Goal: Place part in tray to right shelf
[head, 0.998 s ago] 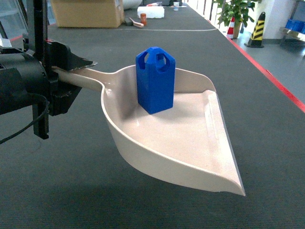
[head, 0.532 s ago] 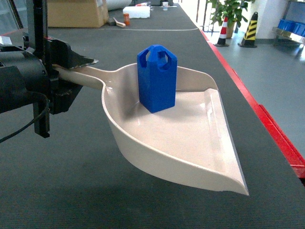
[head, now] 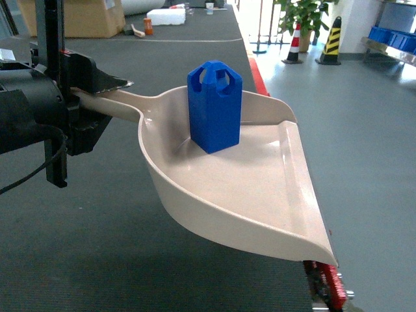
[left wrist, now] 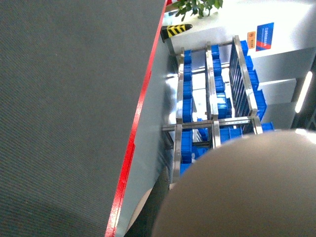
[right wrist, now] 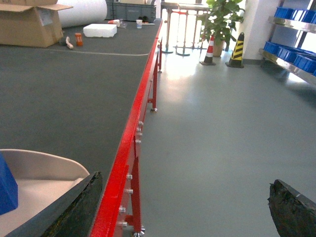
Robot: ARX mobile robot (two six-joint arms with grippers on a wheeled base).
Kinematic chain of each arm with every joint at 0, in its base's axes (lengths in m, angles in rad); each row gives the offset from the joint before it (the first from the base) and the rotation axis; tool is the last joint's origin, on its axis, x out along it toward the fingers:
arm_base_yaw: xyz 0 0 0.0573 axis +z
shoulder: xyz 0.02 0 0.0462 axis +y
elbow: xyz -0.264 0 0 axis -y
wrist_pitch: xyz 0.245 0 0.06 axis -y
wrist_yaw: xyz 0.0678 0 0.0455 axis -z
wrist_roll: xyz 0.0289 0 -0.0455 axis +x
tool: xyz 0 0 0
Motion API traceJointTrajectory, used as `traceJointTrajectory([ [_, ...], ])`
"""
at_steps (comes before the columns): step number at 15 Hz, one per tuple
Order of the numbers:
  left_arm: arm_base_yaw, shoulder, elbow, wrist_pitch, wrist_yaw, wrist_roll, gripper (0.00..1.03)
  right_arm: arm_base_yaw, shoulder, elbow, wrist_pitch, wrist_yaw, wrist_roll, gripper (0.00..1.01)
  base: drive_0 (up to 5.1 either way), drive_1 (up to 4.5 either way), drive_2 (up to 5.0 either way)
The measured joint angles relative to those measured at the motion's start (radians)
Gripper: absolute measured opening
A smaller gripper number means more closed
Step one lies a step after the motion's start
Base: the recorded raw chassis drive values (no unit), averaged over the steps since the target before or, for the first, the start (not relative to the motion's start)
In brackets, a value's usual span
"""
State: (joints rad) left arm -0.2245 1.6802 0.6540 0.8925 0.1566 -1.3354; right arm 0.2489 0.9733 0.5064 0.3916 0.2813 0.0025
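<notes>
The beige tray hangs in the air, its long handle clamped in my left gripper at the left of the head view. The blue part stands upright inside the tray near its back wall. The left wrist view shows the tray's blurred underside at the lower right; that gripper's jaws are hidden. My right gripper is open, its dark fingertips wide apart over the floor beside the tray's rim. The steel right shelf with blue crates stands far right.
The dark mat surface ends at a red edge, with grey floor beyond it. A cardboard box, a white foam block, striped cones and a potted plant stand far off. A steel rack with blue crates shows in the middle and right of the left wrist view.
The whole view has swung to the right: the background slid left and the red edge now passes under the tray's lip. Tray and part stay steady in the left gripper.
</notes>
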Motion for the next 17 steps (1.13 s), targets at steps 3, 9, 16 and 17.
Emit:
traceJointTrajectory([
  [3, 0.0, 0.0, 0.0, 0.0, 0.0, 0.0, 0.16, 0.0, 0.0, 0.0, 0.001, 0.0, 0.0, 0.98, 5.0, -2.4, -2.4],
  [9, 0.0, 0.0, 0.0, -0.002, 0.0, 0.0, 0.16, 0.0, 0.0, 0.0, 0.0, 0.002, 0.0, 0.98, 5.0, -2.42, -2.4],
  [16, -0.001, 0.0, 0.0, -0.004, 0.0, 0.001, 0.16, 0.0, 0.0, 0.0, -0.001, 0.002, 0.0, 0.98, 5.0, -2.4, -2.4],
  [17, -0.001, 0.0, 0.0, -0.002, 0.0, 0.0, 0.16, 0.0, 0.001, 0.0, -0.002, 0.002, 0.0, 0.98, 5.0, -2.4, -2.4],
])
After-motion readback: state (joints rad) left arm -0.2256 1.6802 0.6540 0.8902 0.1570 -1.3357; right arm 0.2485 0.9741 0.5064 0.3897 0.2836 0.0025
